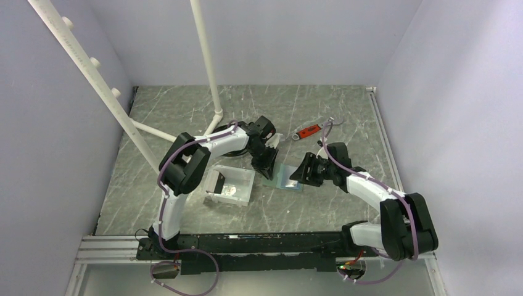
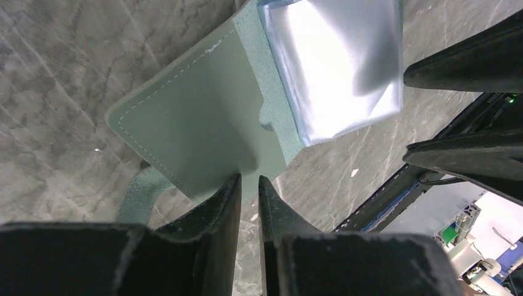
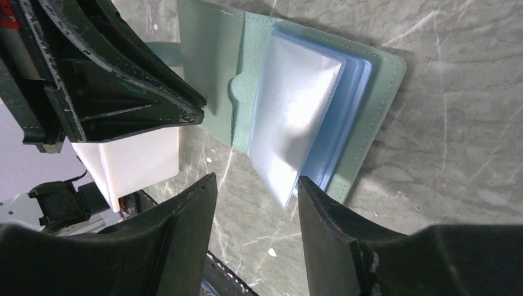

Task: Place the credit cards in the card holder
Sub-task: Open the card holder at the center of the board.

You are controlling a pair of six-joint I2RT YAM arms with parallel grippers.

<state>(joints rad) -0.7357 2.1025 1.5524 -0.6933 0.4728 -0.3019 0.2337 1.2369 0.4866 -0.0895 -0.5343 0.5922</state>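
Note:
The card holder (image 1: pixel 286 179) lies open on the table between my two grippers, grey-green cover (image 2: pixel 197 105) spread flat and pale-blue clear pockets (image 3: pixel 296 105) fanned on its right half. My left gripper (image 2: pixel 247 180) is nearly closed, with the cover's near edge between its tips, where the cover bulges. My right gripper (image 3: pixel 256 179) is half open and closing, with the pockets' free edge between the jaws. No credit cards show clearly. The white tray (image 1: pixel 240 171) holds a dark flat piece and a shiny one that I cannot identify.
The tray stands just left of the card holder, under the left arm. A red-handled wrench (image 1: pixel 306 131) lies behind the grippers. White poles (image 1: pixel 206 55) rise at the back left. A teal strap (image 2: pixel 132 197) sticks out from under the cover.

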